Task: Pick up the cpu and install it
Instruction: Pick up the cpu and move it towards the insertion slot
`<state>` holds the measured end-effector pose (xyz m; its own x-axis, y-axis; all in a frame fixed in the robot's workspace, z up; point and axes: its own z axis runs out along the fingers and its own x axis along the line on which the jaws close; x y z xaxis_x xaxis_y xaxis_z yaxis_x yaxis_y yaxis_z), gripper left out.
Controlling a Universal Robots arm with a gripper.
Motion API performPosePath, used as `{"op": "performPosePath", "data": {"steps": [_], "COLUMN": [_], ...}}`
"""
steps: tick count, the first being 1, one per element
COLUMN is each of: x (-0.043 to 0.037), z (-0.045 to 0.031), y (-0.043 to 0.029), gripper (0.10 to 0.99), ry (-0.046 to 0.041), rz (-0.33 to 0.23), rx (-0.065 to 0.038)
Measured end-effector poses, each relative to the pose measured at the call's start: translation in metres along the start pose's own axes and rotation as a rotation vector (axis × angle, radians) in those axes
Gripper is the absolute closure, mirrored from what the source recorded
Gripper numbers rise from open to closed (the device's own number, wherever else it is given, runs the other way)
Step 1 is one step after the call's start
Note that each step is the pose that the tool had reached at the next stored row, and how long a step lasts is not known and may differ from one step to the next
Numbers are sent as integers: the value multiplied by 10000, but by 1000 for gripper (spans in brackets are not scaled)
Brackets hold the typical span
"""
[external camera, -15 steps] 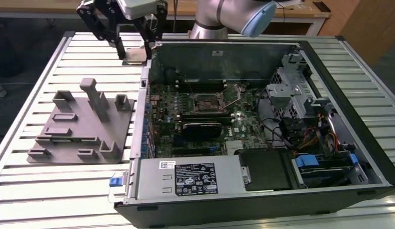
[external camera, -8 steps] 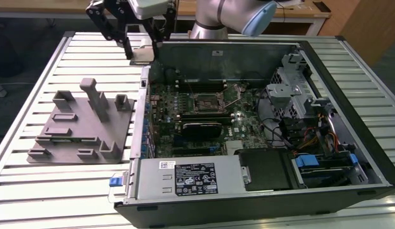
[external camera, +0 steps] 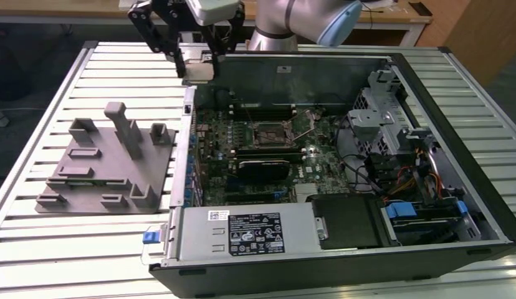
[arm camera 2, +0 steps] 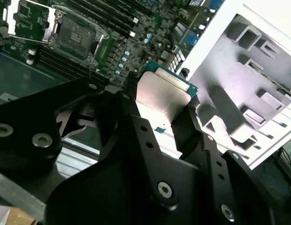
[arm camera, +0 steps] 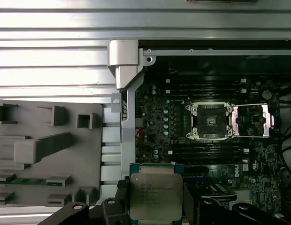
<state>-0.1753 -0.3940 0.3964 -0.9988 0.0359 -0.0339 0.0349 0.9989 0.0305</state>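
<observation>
1. The open case (external camera: 324,274) lies on a slatted table (external camera: 75,93). A grey fixture (external camera: 100,168) stands just beside it on the exterior view's left. The gripper (external camera: 198,68) hangs above the case's far corner on that side, over the wall edge. The room above the board (external camera: 241,143) is free.
2. The cpu (external camera: 200,72) is in the air, clamped between the two black fingers (arm camera 2: 129,101) on opposite sides, with its metal top facing the wrist cameras. It is well apart from the socket (external camera: 273,134).
3. The first wrist view shows the socket (arm camera: 210,121) uncovered, with its plate (arm camera: 251,121) swung aside, and the cpu (arm camera: 155,197) low between board and fixture (arm camera: 42,150). The second wrist view shows the fingers pressing the edges of the cpu (arm camera 2: 159,96). The exterior view gives the whole case.
</observation>
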Motion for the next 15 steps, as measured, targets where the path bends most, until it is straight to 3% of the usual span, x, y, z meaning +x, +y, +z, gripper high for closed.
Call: {"op": "performPosePath", "data": {"steps": [3,4,15], "x": [-67,-175,-436], "z": [2,6,15], "y": [2,6,15], "gripper": [545,545,545], "ry": [0,1,0], "rz": [0,0,0], "rx": [0,1,1]}}
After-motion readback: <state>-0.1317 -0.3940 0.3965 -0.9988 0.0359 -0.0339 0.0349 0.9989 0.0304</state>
